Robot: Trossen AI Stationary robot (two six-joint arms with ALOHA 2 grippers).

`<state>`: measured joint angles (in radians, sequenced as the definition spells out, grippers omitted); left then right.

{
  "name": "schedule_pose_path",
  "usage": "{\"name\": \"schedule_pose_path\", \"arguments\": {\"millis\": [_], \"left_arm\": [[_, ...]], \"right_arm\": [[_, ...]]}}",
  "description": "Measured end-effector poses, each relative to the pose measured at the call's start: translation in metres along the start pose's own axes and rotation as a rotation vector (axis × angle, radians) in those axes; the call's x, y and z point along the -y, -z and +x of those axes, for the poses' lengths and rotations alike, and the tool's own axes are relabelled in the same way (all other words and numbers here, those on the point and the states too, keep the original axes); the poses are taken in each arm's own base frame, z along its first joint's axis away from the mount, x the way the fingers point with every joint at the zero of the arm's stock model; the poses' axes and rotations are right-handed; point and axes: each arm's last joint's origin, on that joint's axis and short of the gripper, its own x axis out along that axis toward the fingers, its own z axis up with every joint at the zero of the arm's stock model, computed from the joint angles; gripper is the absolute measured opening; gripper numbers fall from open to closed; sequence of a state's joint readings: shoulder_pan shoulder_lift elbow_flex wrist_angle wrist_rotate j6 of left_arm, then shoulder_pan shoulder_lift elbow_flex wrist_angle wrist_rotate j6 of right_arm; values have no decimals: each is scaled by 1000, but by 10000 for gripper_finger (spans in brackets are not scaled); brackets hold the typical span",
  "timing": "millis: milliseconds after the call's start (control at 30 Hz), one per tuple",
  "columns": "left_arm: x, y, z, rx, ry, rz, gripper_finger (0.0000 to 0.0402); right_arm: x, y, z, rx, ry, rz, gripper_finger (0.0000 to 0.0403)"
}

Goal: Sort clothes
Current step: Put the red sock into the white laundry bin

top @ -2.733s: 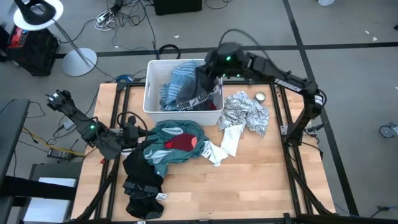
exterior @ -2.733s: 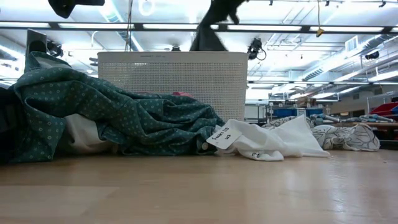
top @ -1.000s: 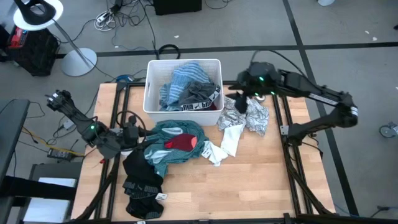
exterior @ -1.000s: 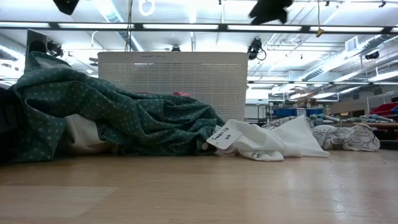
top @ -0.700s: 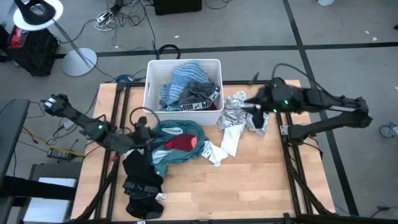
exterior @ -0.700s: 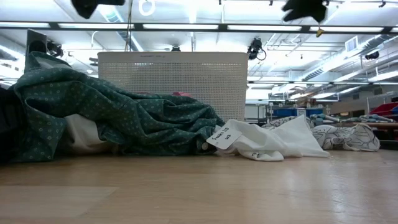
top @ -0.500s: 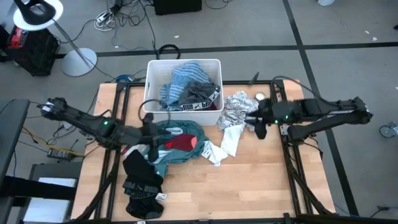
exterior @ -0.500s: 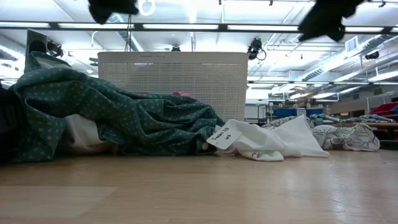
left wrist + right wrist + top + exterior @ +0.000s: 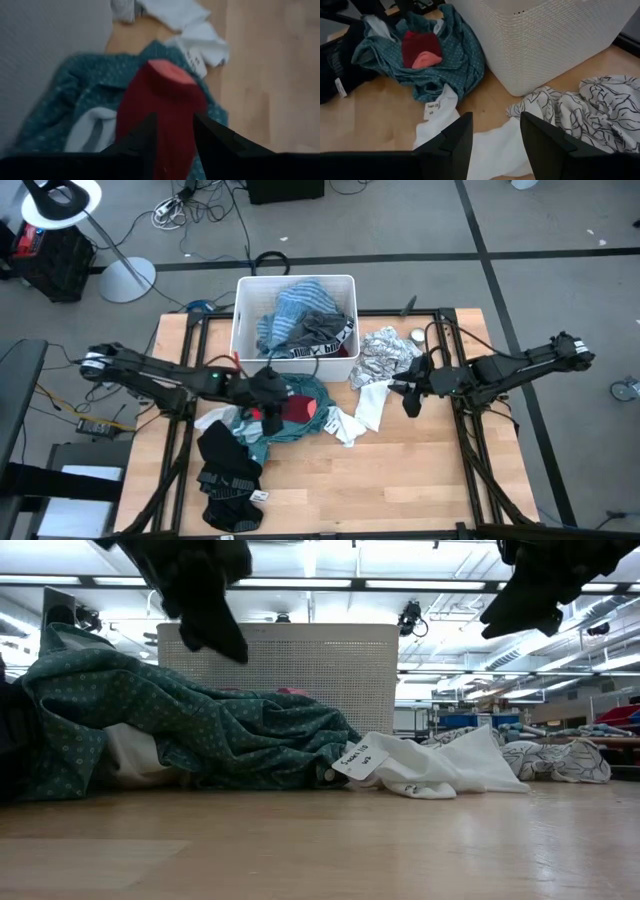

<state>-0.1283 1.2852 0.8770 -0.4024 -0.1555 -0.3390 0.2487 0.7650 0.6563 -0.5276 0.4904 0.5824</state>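
On the bench (image 9: 400, 480), clothes lie in loose piles: a teal garment (image 9: 262, 412) with a red piece (image 9: 292, 409) on top sits just below the white tub (image 9: 240, 330), black garments (image 9: 228, 470) at its lower left near the bench's left edge, a white garment (image 9: 362, 412) to its right, and a white-grey patterned one (image 9: 395, 358) beside the tub's right wall. Blue-striped (image 9: 300, 302) and grey fabric (image 9: 318, 330) fill the tub. Left gripper (image 9: 270, 395) hangs over the teal pile right above the red piece; in the left wrist view its jaws stand apart with the red fabric (image 9: 161, 105) seen between them, nothing held. Right gripper (image 9: 410, 395) hovers over the bench just right of the white garment, below the patterned one; the right wrist view shows its jaws parted and empty, looking down at the white garment (image 9: 490, 145) and patterned cloth (image 9: 585, 107). Low view shows both grippers above the piles, clear of the fabric.
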Motion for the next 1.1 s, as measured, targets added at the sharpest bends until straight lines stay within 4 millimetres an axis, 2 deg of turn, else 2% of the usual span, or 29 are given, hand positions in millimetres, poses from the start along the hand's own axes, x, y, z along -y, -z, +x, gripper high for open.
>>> {"name": "schedule_pose_path", "arguments": {"millis": [200,533,633,800,1100], "left_arm": [[-5,1,25,-54,23,-28,130],[-10,6,38,-82,-92,-57,125],[-10,7,40,-94,-108,-69,97],[-9,8,41,-99,-113,-68,11],[-7,1,33,-70,-117,-89,2]], "right_arm": [[-1,-1,0,8,-5,-28,165],[-1,-1,0,12,-8,-46,165],[-1,-1,0,14,-9,-50,165],[-1,-2,0,16,-10,-49,165],[-1,-2,0,20,-13,-48,165]]}}
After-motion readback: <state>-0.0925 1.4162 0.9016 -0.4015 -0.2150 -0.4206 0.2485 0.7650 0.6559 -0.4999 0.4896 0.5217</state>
